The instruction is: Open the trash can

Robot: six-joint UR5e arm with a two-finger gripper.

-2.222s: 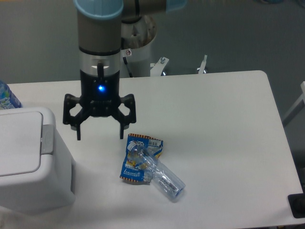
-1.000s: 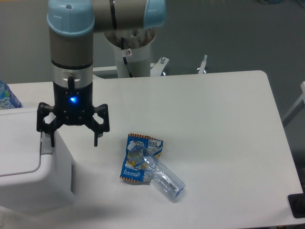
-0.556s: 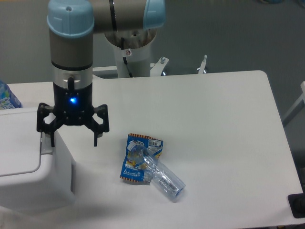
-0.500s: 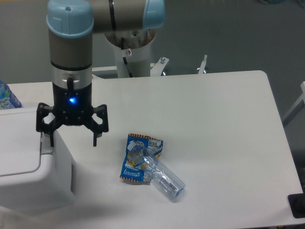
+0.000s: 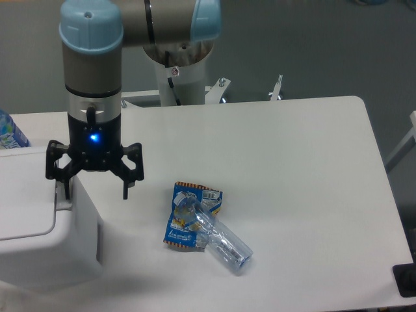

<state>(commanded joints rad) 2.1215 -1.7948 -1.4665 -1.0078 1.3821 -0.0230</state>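
Your gripper's fingers (image 5: 126, 188) are spread wide apart and hold nothing; the gripper (image 5: 95, 193) hangs over the right edge of the trash can, one finger by the grey lid-release button (image 5: 63, 192), the other out over the table. You can see the white table (image 5: 292, 169) filling most of the view. On its left side sits the trash can (image 5: 39, 221), large, white and boxy, its flat lid (image 5: 23, 195) closed. Near the table's middle, well apart from the bin, lies a crushed clear plastic bottle (image 5: 221, 240), resting partly on a blue and orange wrapper (image 5: 185, 218). At the far left edge a bit of blue-labelled bottle (image 5: 10, 133) shows behind the bin.
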